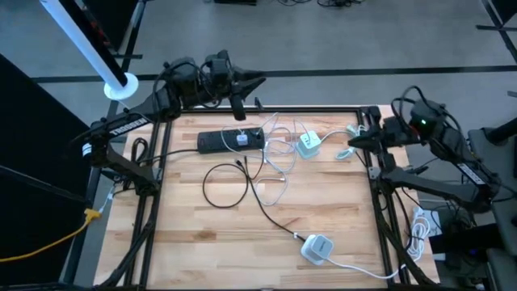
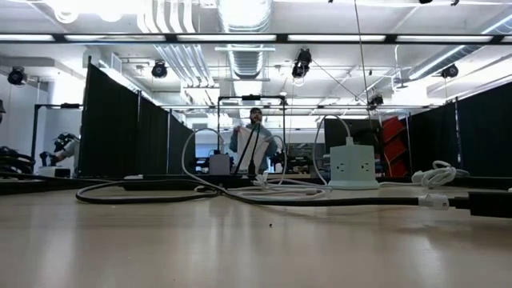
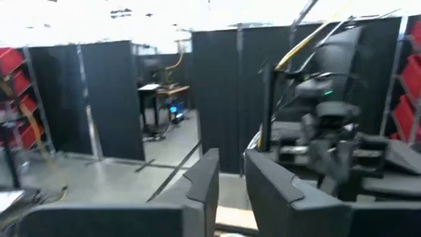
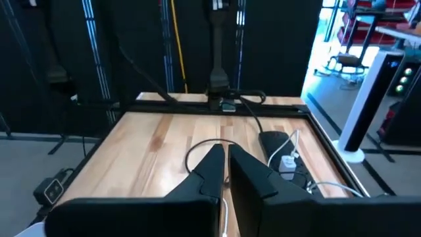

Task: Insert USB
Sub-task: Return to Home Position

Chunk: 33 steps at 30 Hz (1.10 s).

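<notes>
Counter (image 1: 194,234) of pale wood in a black frame carries everything, with the black power strip (image 1: 218,141) lying flat near its far edge.

Left arm (image 1: 133,121) reaches along behind the strip. Its hand (image 1: 260,81) hangs beyond the strip past the counter's far edge, well clear of it; the left wrist view shows its fingers (image 3: 204,187) slightly spread, with nothing between them. Right arm (image 1: 452,158) sits off the end of the strip, outside the frame. Its hand (image 1: 352,145) points back toward the strip from the counter's edge, and in the right wrist view its fingers (image 4: 210,168) are pressed almost together and empty.

One white outlet extension (image 1: 308,146) stands just off the strip's end, on the right arm's side, with a white cable entering its top in the low view. A second white outlet extension (image 1: 317,247) lies well apart from the strip, toward the counter's near edge.

From that second extension a black cable (image 1: 212,187) runs back toward the strip and curls into a loop just in front of it. Thin white cables (image 1: 279,162) tangle between the strip and the nearer extension. A small white plug (image 1: 241,139) sits on the strip itself.
</notes>
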{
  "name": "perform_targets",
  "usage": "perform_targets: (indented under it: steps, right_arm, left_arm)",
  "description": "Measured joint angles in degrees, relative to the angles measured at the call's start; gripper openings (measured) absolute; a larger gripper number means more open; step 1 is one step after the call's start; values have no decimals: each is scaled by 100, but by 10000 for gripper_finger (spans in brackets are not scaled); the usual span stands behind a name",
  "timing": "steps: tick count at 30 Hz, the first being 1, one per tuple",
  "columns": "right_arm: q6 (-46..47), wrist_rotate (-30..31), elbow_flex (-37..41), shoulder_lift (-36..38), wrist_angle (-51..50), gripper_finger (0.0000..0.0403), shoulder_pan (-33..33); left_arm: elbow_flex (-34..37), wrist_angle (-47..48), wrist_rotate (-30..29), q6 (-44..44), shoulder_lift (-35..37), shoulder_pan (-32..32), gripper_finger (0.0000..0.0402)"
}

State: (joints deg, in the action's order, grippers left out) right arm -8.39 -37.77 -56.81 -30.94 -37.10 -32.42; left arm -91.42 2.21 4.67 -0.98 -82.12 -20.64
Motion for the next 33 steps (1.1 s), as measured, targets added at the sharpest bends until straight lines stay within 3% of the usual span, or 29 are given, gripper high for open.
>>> perform_targets:
  steps: [5,9,15,22,25,30,33]
  right_arm:
    - [713,617,393,309,257,1,448]
    - [1271,643,907,520,993,0,823]
    - [1623,1002,1199,861,1761,0,1226]
    - [2571,1644,1361,1272,1814,0,1428]
    - [2693,1840,1757,1243,2095,0,1592]
    - [2901,2060,2664,1159,3501,0,2141]
    - [2849,2617,2914,1168,3755,0,2600]
  left_arm:
    - [589,-113,37,215,236,-17,28]
    - [1214,-380,-8,465,672,32,11]
    - [2500,-447,-243,803,1915,303,1]
    - [3857,-476,-263,1187,3141,729,0]
    - [4330,-240,-265,1377,3459,899,0]
    - [4814,866,-209,1266,3885,984,0]
    - [4925,920,-224,1750,4017,999,0]
